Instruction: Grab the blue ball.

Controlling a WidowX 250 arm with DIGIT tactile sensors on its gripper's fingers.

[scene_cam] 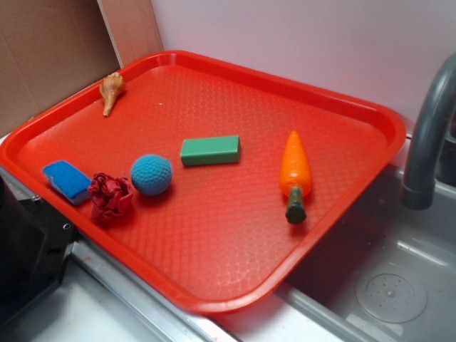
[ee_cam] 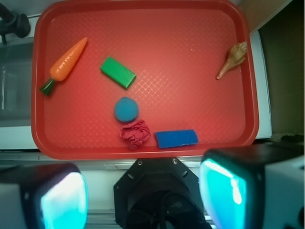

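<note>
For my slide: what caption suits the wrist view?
Open gripper above tray; ball not yet grasped.

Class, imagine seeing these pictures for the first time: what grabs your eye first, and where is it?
The bright red tray fills the scene beside a grey sink. On it, the orange carrot lies toward the sink side, and the blue ball sits between a green block and crumpled red cloth.

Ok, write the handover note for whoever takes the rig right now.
Pincer: open, holding nothing, pulled back above the near edge of the red tray.
Blue ball: on the tray, free, with the crumpled red cloth right beside it, the green block further in and the blue sponge to one side.
Done: nothing yet.
Left: move over the ball, descend, close, lift.
</note>
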